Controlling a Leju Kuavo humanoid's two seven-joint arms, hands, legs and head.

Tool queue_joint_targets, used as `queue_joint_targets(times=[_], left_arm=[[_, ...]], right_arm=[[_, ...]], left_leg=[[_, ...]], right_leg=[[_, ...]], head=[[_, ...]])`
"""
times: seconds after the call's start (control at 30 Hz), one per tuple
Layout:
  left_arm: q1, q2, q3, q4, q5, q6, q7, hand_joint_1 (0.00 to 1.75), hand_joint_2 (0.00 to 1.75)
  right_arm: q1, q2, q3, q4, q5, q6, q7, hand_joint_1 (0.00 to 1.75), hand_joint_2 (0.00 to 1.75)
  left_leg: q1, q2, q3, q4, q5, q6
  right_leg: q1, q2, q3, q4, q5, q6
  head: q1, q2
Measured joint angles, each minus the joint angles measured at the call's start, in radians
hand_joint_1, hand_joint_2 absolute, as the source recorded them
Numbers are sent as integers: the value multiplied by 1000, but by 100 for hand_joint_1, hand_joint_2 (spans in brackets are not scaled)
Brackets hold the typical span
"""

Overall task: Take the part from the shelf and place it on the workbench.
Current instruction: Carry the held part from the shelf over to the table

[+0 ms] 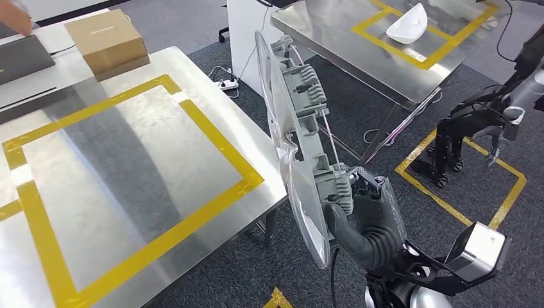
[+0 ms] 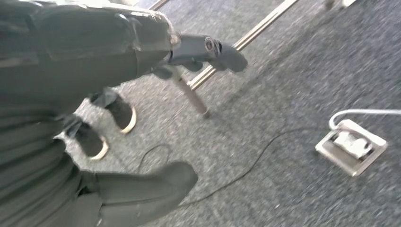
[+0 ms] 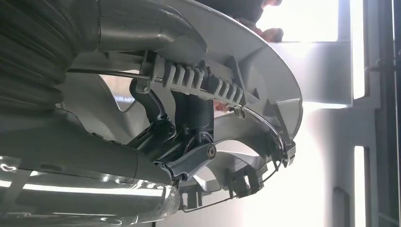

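Note:
The part is a grey round cover with ribbed clips and a wire ring on its back. My right hand grips its lower rim and holds it upright, edge-on, in the air just off the right edge of the steel workbench. Up close, my right hand's dark fingers wrap around the part's inner ribs. The workbench carries a yellow tape rectangle. My left hand hangs over grey carpet with its fingers apart, holding nothing.
A cardboard box and a dark flat device sit at the workbench's far end, near a person's hand. A second steel table behind holds a white shell. Another dark hand on a silver arm hangs right. A floor socket box.

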Motion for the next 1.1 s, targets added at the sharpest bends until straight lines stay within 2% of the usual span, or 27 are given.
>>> queue_joint_targets(times=[0.03,0.07,0.1,0.17,0.2,0.23,0.33,0.4,0.43,0.47,0.5,0.53,0.57,0.63,0.67,0.7,0.73,0.8,0.83,0.87,0.9,0.93,0.97,1.03,1.07,1.1], left_arm=[[1,1,0,0,0,-1,2,0,175],[3,1,0,1,0,-1,3,0,175],[3,2,-1,2,0,-1,5,0,175],[1,4,-1,2,0,-2,7,0,175],[-1,6,-1,2,0,-2,7,0,175],[-1,6,-1,2,0,-2,7,0,175],[-2,6,-1,2,0,-2,7,0,175],[-2,6,-1,2,0,-2,8,0,175],[0,7,-1,2,0,-2,8,0,175],[2,9,-1,2,0,-2,9,0,175],[3,10,-1,2,0,-2,9,0,175],[5,10,-1,2,0,-2,9,0,175],[6,10,-1,2,0,-2,9,0,175],[8,10,-1,2,0,-1,10,0,175],[8,10,-1,2,0,-1,10,0,175],[8,10,-1,2,0,-1,10,0,175],[7,10,-1,2,0,-1,10,0,175],[5,10,-1,2,0,-1,10,0,175],[5,10,-1,2,0,-1,10,0,175],[6,10,-1,2,0,-1,10,0,175],[7,10,-1,2,0,-1,10,0,175],[8,10,-1,2,0,-1,9,0,175],[9,9,-1,2,0,-1,9,0,175],[8,6,-1,2,0,0,8,0,175],[8,4,-1,2,0,1,8,0,175],[9,2,-1,2,0,2,7,0,175]], right_arm=[[-3,1,0,3,-3,4,-3,175,175],[-7,3,1,7,-5,8,-5,175,175],[-9,6,2,10,-7,10,-7,175,175],[-11,13,3,17,-9,14,-8,175,175],[-10,15,3,18,-10,15,-9,175,175],[-10,16,4,19,-11,16,-9,175,175],[-10,16,4,20,-11,16,-9,175,175],[-10,18,5,24,-11,17,-9,175,175],[-10,21,6,30,-13,19,-9,175,175],[-10,23,7,37,-15,20,-9,175,175],[-11,25,8,44,-18,22,-9,175,175],[-12,27,9,50,-21,23,-8,175,175],[-12,28,11,52,-22,24,-8,175,175],[-13,28,14,57,-23,26,-8,175,175],[-14,29,16,60,-23,26,-8,175,175],[-14,29,18,62,-23,26,-8,175,175],[-14,29,20,65,-23,26,-8,175,175],[-12,29,23,70,-23,26,-8,175,175],[-11,29,24,73,-23,26,-8,175,175],[-11,29,25,77,-23,26,-8,175,175],[-11,29,27,80,-24,27,-8,175,175],[-11,29,27,83,-24,27,-8,175,175],[-11,29,28,85,-25,27,-8,175,175],[-12,28,28,86,-27,27,-6,175,175],[-13,28,28,87,-27,25,-3,175,175],[-15,28,29,88,-26,23,1,175,175]], left_leg=[[1,-7,-2,-6,7,-6],[-3,11,-5,-8,7,-10],[-7,43,-13,1,-6,-14],[-10,114,-40,58,-59,-22],[-8,126,-51,84,-80,-26],[-7,129,-57,100,-91,-28],[-6,128,-64,119,-101,-29],[-2,126,-81,168,-124,-35],[4,137,-54,147,-112,-46],[8,162,-18,104,-100,-56],[11,191,21,54,-80,-61],[13,217,63,-3,-58,-59],[11,229,66,-14,-59,-47],[7,212,59,-9,-55,-21],[7,200,57,-11,-52,-13],[8,186,55,-12,-48,-5],[9,172,53,-14,-44,1],[8,144,47,-14,-37,11],[6,128,44,-14,-35,15],[3,112,41,-14,-32,18],[0,95,40,-14,-30,20],[-3,78,40,-14,-27,21],[-5,62,40,-15,-24,21],[-4,33,36,-15,-17,16],[0,20,31,-16,-12,10],[5,8,26,-17,-6,2]], right_leg=[[-1,-12,3,-13,10,-1],[-4,-25,8,-29,22,1],[-7,-37,12,-48,36,3],[-12,-60,12,-71,55,11],[-12,-66,11,-74,58,12],[-12,-70,9,-74,59,13],[-13,-74,8,-74,59,14],[-15,-87,5,-72,60,15],[-20,-108,-1,-63,57,22],[-25,-130,-6,-51,52,32],[-27,-151,-12,-36,44,45],[-29,-170,-17,-21,37,58],[-28,-177,-18,-13,33,65],[-29,-192,-17,-11,33,74],[-32,-189,-18,-9,27,78],[-35,-173,-23,6,11,82],[-37,-148,-36,40,-17,85],[-40,-96,-84,162,-89,89],[-40,-84,-109,224,-115,88],[-40,-79,-124,261,-123,85],[-38,-75,-124,264,-111,79],[-36,-69,-107,229,-81,70],[-32,-54,-78,166,-42,58],[-26,2,-25,47,10,29],[-22,21,-12,14,21,20],[-19,28,-8,2,21,15]], head=[[4,0],[6,0],[2,0],[-10,0],[-15,0],[-17,0],[-18,0],[-24,0],[-30,0],[-38,0],[-45,0],[-50,0],[-49,0],[-45,0],[-42,0],[-40,0],[-35,0],[-25,0],[-20,0],[-16,0],[-13,0],[-9,0],[-6,0],[-9,0],[-9,0],[-9,0]])
